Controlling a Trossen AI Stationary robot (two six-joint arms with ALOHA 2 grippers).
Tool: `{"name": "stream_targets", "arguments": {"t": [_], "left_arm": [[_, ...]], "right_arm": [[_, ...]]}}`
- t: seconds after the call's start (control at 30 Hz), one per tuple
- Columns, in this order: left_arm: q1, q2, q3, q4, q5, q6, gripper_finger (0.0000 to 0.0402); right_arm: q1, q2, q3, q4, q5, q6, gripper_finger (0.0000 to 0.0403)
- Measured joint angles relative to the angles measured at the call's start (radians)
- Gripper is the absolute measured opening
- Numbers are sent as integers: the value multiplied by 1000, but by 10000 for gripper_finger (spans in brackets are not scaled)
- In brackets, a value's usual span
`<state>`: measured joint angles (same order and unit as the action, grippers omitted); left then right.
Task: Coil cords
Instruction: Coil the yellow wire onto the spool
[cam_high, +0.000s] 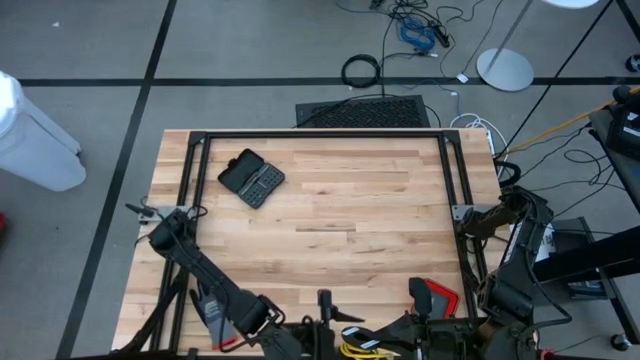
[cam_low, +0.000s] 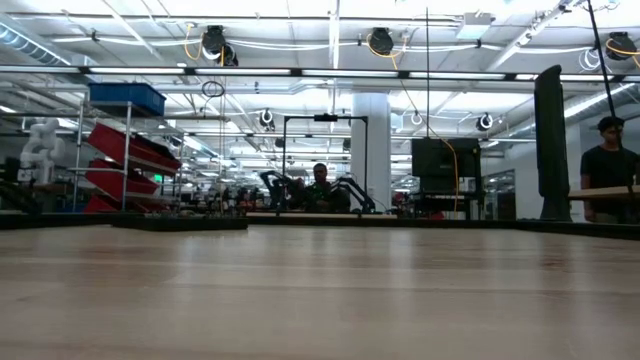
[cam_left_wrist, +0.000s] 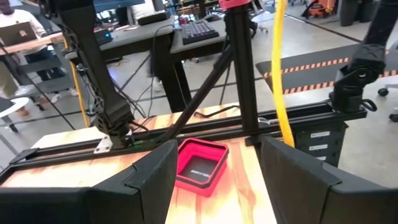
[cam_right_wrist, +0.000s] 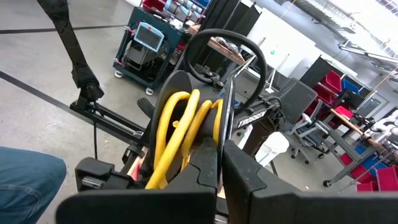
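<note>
The yellow cord (cam_right_wrist: 177, 121) shows as a bunch of loops right in front of my right gripper (cam_right_wrist: 221, 152), which is shut on the black strap that holds it. A dark rounded part (cam_right_wrist: 180, 87) sits behind the loops. From above, the cord (cam_high: 360, 347) lies at the table's near edge, between both arms. My left gripper (cam_left_wrist: 216, 149) is open and level, holds nothing, and points across the table toward a red tray (cam_left_wrist: 198, 167). A yellow strand (cam_left_wrist: 281, 74) hangs upright beyond it; whether it is the same cord, I cannot tell. My right gripper is shut on the black strap around the yellow cord's bunched loops (cam_right_wrist: 200, 134). The fingers come at it about level. The loops stand up beyond the fingertips. The exact place of contact is hidden by the fingers themselves.
A black case (cam_high: 251, 178) lies on the wooden table (cam_high: 330, 230) at the far left. The red tray (cam_high: 435, 297) sits near the right arm's base. A black frame (cam_high: 320, 134) runs round the table. A black cable ring (cam_right_wrist: 227, 53) shows beyond the yellow loops. People are in the room behind.
</note>
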<state>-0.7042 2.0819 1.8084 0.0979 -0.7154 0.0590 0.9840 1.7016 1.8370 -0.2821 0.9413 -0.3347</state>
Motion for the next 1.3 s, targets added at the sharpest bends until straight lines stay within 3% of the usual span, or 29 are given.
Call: {"name": "stream_targets", "arguments": {"t": [0.5,0.77,1.17,1.3], "left_arm": [[9,0,0,-2,37,-26,240],[9,0,0,-1,122,-28,240],[31,0,1,-4,123,-122,240],[32,-1,1,-4,192,-131,240]], "right_arm": [[0,0,0,0,0,0,0],[0,0,0,0,0,0,0],[0,0,0,0,0,0,0],[0,0,0,0,0,0,0]]}}
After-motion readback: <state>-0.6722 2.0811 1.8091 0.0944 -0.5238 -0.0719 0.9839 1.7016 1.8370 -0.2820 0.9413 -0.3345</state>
